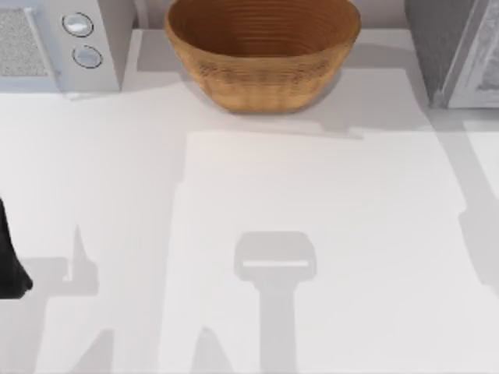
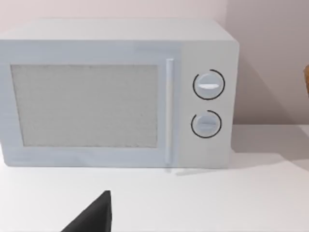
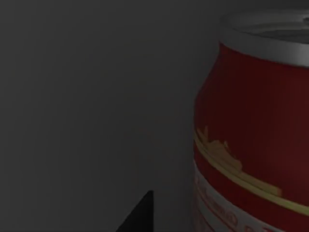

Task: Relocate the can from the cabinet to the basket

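While your right end effector (image 3: 140, 215) sat inside the dark grey cabinet (image 3: 87, 96), just beside the red silver-topped can (image 3: 251, 135), its opening unreadable, you needed to centre before closing.

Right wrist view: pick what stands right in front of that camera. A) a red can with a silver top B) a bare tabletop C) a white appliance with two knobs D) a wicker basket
A: the right wrist view has the can looming close, red side and silver rim, against a dark grey surface; the basket stands at the table's far edge in the top view.
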You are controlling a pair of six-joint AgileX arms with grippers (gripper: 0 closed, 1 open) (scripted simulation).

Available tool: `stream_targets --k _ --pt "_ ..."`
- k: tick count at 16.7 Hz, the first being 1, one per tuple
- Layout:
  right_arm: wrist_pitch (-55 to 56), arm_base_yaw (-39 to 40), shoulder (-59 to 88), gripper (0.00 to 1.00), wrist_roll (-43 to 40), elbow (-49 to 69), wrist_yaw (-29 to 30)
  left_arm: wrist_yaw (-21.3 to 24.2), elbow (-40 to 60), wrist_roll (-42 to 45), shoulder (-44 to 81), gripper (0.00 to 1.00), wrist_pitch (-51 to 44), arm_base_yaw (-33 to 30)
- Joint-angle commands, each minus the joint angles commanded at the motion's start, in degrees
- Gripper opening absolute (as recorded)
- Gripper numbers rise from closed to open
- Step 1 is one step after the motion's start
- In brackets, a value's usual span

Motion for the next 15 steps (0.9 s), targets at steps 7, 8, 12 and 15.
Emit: stream_targets --k 7,8,12,15 --pt "0.00 0.00 0.00 0.02 0.00 0.00 0.00 0.00 0.00 0.00 0.00 1.00 0.00 0.00" --pt "0.00 0.00 0.00 0.00 0.00 0.00 0.00 0.00 0.00 0.00 0.00 1.00 0.00 0.00" --pt "0.00 0.00 0.00 0.00 0.00 0.00 0.00 0.00 0.00 0.00 0.00 1.00 0.00 0.00" --pt "0.00 0.00 0.00 0.00 0.00 0.00 0.00 0.00 0.00 0.00 0.00 1.00 0.00 0.00"
